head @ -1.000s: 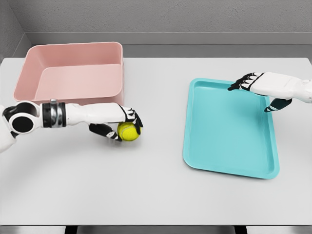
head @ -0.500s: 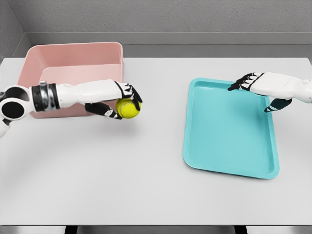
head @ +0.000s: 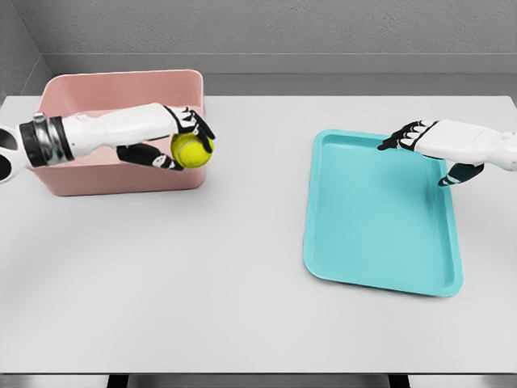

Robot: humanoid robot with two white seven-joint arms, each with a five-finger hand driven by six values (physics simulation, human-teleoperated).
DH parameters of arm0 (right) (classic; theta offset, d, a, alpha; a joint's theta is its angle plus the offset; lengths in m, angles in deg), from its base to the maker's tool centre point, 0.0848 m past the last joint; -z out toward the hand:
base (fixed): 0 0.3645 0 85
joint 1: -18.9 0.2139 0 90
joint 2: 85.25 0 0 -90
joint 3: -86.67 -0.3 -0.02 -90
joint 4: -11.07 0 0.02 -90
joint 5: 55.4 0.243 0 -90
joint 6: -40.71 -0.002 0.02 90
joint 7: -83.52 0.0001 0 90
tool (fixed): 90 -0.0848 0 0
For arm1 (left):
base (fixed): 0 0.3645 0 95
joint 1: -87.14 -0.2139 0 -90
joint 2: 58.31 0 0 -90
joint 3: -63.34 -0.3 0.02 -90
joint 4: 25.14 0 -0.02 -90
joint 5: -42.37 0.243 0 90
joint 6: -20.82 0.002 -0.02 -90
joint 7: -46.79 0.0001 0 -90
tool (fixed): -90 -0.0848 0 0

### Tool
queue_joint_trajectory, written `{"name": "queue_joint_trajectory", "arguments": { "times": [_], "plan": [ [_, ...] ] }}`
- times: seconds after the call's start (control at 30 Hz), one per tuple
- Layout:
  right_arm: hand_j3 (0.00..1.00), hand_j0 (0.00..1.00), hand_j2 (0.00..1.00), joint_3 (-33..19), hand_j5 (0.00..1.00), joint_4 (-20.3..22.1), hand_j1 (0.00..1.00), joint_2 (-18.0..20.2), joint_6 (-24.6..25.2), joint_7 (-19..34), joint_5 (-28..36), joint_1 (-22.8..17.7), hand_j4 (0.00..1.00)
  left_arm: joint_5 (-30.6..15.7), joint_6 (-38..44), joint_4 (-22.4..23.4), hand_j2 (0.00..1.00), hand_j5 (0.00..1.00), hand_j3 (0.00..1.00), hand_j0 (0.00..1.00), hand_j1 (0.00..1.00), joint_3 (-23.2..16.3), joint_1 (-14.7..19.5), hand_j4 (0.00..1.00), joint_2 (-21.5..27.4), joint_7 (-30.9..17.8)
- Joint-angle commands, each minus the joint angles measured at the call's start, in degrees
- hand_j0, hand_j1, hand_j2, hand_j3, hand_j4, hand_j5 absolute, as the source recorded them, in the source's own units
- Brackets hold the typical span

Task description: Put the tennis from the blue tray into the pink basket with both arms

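A yellow-green tennis ball (head: 190,150) is held in my left hand (head: 182,144), whose fingers are curled around it. Hand and ball hang in front of the near right part of the pink basket (head: 97,179), above its front wall. The basket is a shallow pink tub at the table's back left. The blue tray (head: 380,242) lies on the right half of the table with nothing on it. My right hand (head: 424,149) hovers over the tray's far right corner, fingers spread and holding nothing.
The white table (head: 242,283) stretches between basket and tray. A grey wall runs along the table's far edge.
My left arm has lifted the ball up and back to the left, from the table beside the basket to over its front wall. The right arm has not moved.
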Motion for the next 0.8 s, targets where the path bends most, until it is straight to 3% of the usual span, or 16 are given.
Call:
{"name": "queue_joint_trajectory", "arguments": {
  "times": [0.0,0.77],
  "plan": [
    [1.0,1.0,1.0,0.0,1.0,0.1,1.0,0.0,0.1,-0.1,0.3,0.0,1.0,-0.4,0.1,1.3,0.51,0.51,0.51,0.51,0.51,0.9,0.0,0.51,0.4,0.3],
    [1.0,1.0,1.0,0.0,1.0,0.1,1.0,-0.1,0.1,0.0,0.3,-0.1,1.0,0.3,0.1,17.5,0.51,0.51,0.51,0.51,0.51,2.8,0.4,0.51,-1.4,3.7]
  ]
}}
